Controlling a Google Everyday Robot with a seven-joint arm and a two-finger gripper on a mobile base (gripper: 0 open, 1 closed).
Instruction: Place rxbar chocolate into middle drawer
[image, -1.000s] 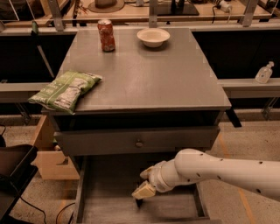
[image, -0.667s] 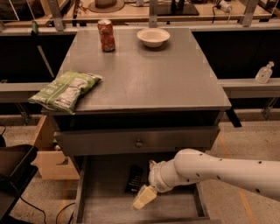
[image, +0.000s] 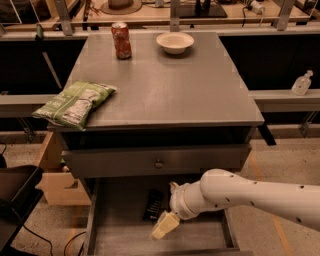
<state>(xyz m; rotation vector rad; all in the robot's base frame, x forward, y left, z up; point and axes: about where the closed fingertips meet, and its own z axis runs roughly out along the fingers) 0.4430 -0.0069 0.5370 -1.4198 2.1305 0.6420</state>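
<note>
Robot test lab. A grey cabinet (image: 165, 90) stands on bare concrete floor (image: 280, 165), staged with a can (image: 121, 41), bowl (image: 175, 42) and chip bag (image: 75, 102). Behind are metal-framed benches (image: 150, 15) with gear; a pump bottle (image: 301, 83) sits on a ledge. The white arm's gripper (image: 166, 225) hangs in the open drawer (image: 120, 235).

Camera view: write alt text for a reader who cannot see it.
A black rxbar chocolate lies on the floor of the pulled-out middle drawer, with the white arm's gripper low in the drawer, close beside the bar. On the grey cabinet top above sit a green chip bag, a red soda can and a pale bowl.
</note>
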